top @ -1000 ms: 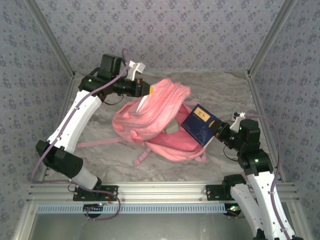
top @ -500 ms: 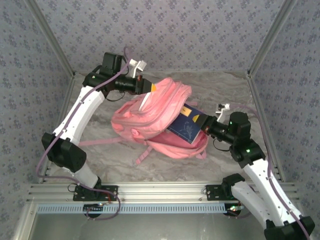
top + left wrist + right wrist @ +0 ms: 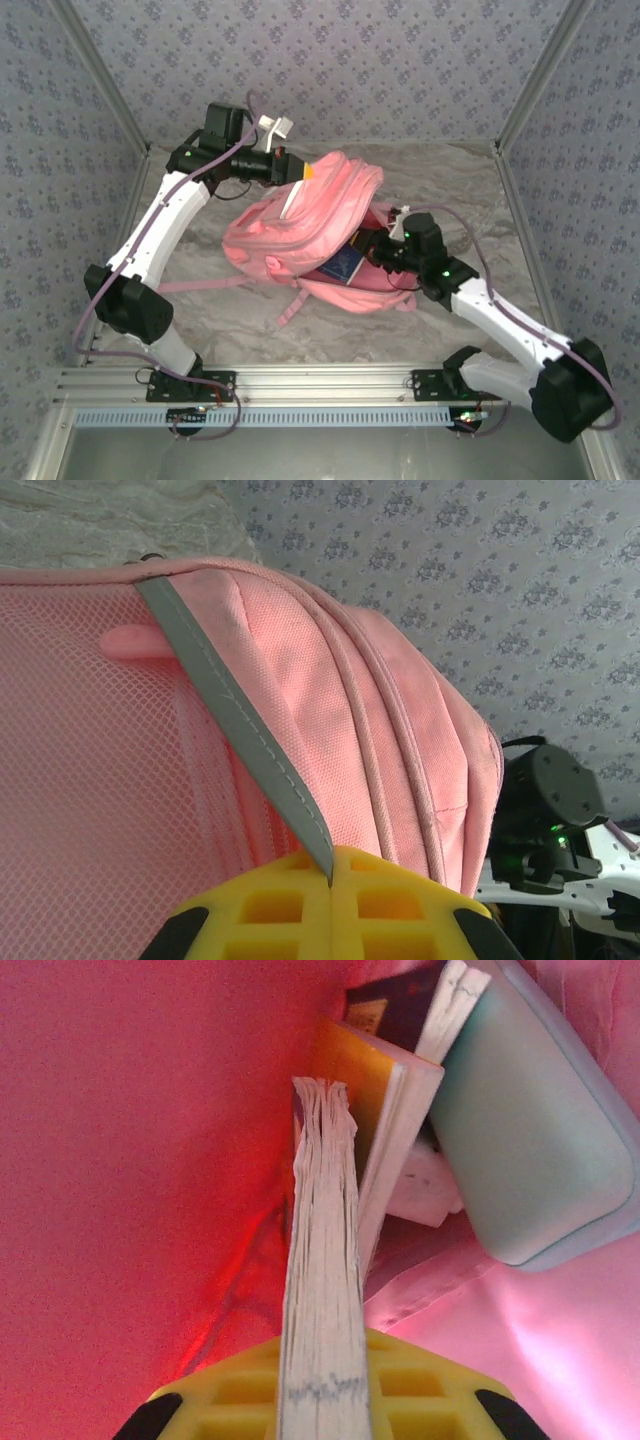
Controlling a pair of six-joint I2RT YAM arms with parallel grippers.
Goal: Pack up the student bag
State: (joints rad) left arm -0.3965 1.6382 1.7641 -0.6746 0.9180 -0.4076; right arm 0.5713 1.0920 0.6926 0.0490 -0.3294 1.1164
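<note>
Should the left gripper, pinched shut on the bag, slip, its mouth could snag the book (clamped in the right gripper).

My top camera looks down on the whole bag from high on its near side. My left wrist camera hugs the bag's outside, looking across it; my right one peers inside along a book, also seen from above.
</note>
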